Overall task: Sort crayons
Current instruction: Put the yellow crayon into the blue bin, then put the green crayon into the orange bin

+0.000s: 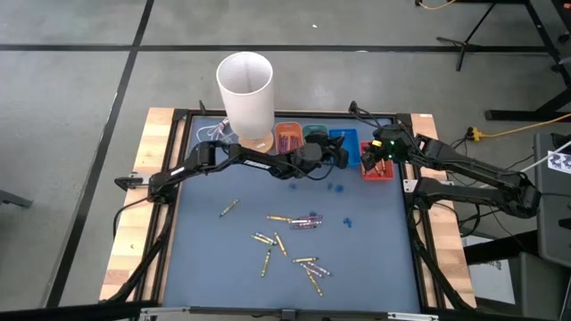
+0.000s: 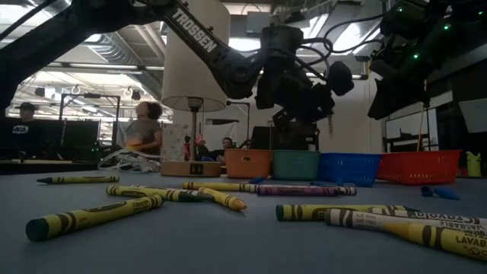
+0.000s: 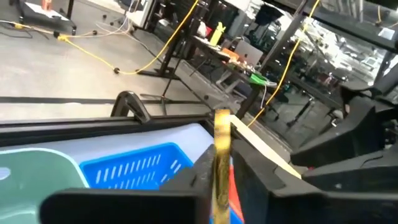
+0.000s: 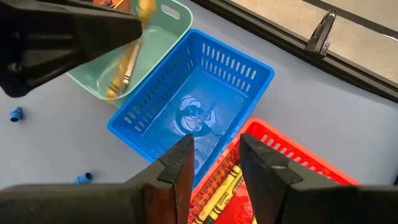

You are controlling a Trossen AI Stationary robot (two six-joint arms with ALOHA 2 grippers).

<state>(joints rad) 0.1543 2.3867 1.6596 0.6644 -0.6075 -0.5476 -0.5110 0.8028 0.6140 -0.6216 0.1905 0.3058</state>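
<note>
1. We've got the left pincer [image 1: 342, 157] out over the basket row at 12 o'clock on the bench [image 1: 205, 259], above the teal basket [image 4: 163, 25] / blue basket [image 4: 193, 106] area.
2. A yellow crayon [image 3: 221, 158] stands between its fingers; whether it's gripped or let go, we can't tell. We judge it's held there for dropping into a bin.
3. Right pincer [image 4: 214, 163] hangs w/ fingers apart over the red basket [image 4: 292, 168], which holds yellow crayons; nothing in it.
4. Approx a dozen loose crayons [image 1: 294, 242] lie mid-bench toward 6 o'clock, mostly yellow, a few purple. Sorting is partway.
</note>
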